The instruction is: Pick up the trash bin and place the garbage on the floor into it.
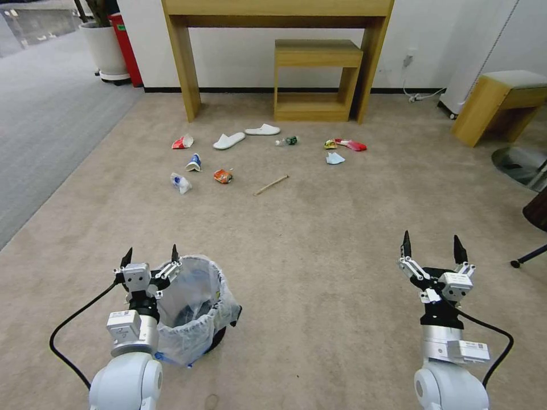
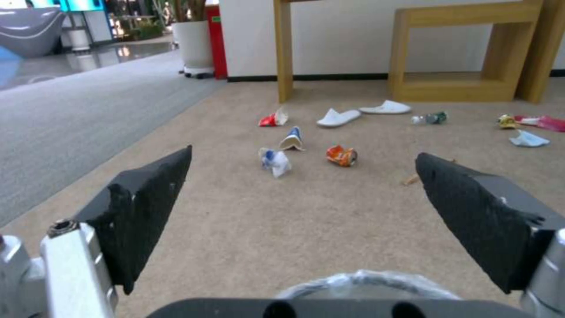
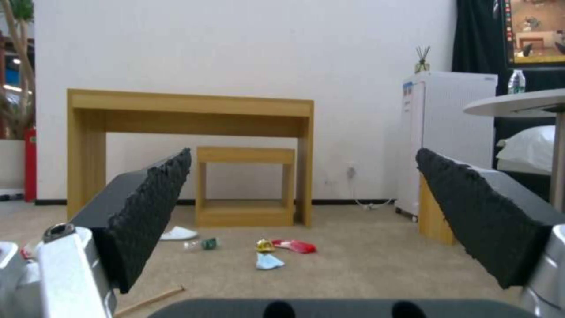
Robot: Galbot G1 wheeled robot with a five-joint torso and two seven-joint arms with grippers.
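Note:
The trash bin [image 1: 196,319], black with a crinkled clear bag over its rim, stands on the beige floor [image 1: 319,256] at the near left. My left gripper [image 1: 151,253] is open right at the bin's left rim, holding nothing; the left wrist view has the bag's rim [image 2: 368,282] just below its open gripper [image 2: 303,152]. The garbage lies farther ahead: an orange can [image 1: 223,176], a blue-white cup [image 1: 194,162], a red-white cup [image 1: 182,142], a wooden stick [image 1: 271,185], white slippers [image 1: 229,140] and wrappers [image 1: 347,144]. My right gripper [image 1: 431,246] hangs open at the near right, well away from the bin.
A wooden desk [image 1: 188,62] with a low stool [image 1: 316,54] under it stands against the far wall behind the litter. Another stool [image 1: 501,102] and a chair base [image 1: 521,162] are at the right. Grey carpet [image 1: 45,125], a white planter [image 1: 105,48] and a red bin [image 1: 126,45] lie left.

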